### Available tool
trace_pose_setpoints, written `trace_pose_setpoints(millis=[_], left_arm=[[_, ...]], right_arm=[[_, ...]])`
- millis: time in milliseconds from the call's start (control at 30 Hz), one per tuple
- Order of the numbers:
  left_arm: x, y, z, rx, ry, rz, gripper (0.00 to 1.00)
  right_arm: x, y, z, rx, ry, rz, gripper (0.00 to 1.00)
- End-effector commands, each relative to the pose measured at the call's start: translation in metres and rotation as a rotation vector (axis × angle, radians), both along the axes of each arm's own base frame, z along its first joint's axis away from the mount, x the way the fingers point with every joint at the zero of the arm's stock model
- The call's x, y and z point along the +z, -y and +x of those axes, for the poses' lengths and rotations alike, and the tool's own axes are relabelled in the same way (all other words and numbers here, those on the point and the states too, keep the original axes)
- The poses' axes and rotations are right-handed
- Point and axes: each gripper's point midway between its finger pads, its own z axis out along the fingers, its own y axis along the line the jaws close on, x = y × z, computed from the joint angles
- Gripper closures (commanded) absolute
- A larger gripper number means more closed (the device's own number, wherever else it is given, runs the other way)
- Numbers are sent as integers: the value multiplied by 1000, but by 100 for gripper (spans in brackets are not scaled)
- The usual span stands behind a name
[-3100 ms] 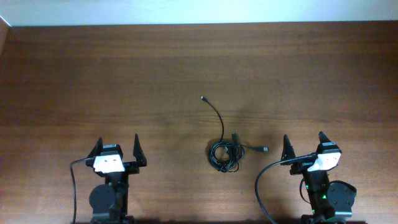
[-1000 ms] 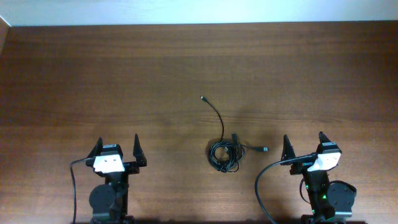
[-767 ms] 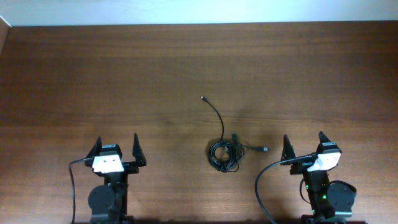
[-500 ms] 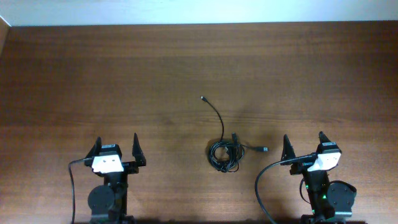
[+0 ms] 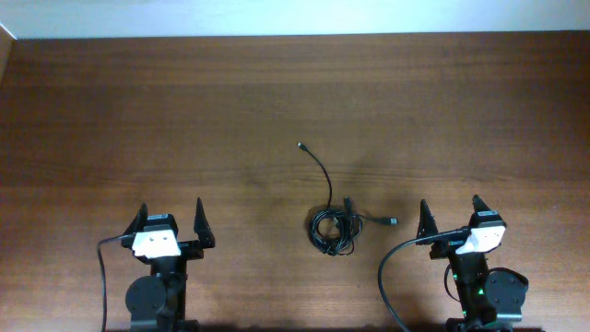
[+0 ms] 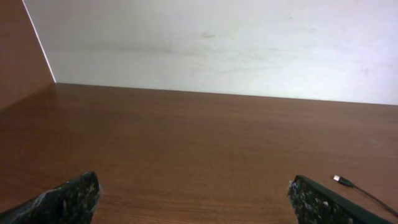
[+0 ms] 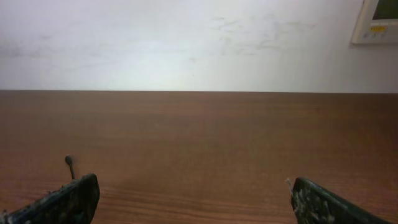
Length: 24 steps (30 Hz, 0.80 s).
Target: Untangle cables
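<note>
Black cables [image 5: 334, 229] lie in a tangled coil on the wooden tabletop [image 5: 184, 111], nearer the arms' edge, one plug end trailing toward the centre; left gripper [image 5: 171, 210] and right gripper [image 5: 450, 205] gape wide, both empty.

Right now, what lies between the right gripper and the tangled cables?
Overhead view: only bare table between the right gripper and the cables; one loose plug end points that way.

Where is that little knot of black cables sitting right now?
In the overhead view, the cables lie on the table a little right of centre, closer to the right tool than the left tool.
</note>
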Motion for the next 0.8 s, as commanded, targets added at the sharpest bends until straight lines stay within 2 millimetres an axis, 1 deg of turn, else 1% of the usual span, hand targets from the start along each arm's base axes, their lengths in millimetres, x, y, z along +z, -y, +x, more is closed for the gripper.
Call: trace_pose_setpoints(millis=[0, 133, 467, 767], left_arm=[[15, -2, -3, 12, 28, 9, 1], [22, -2, -4, 12, 37, 9, 1], [17, -2, -5, 12, 6, 8, 1], [17, -2, -6, 12, 6, 8, 1]], right_arm=[[-2, -1, 0, 2, -1, -8, 2], [-2, -1, 0, 2, -1, -8, 2], [-2, -1, 0, 2, -1, -8, 2], [-2, -1, 0, 2, -1, -8, 2]])
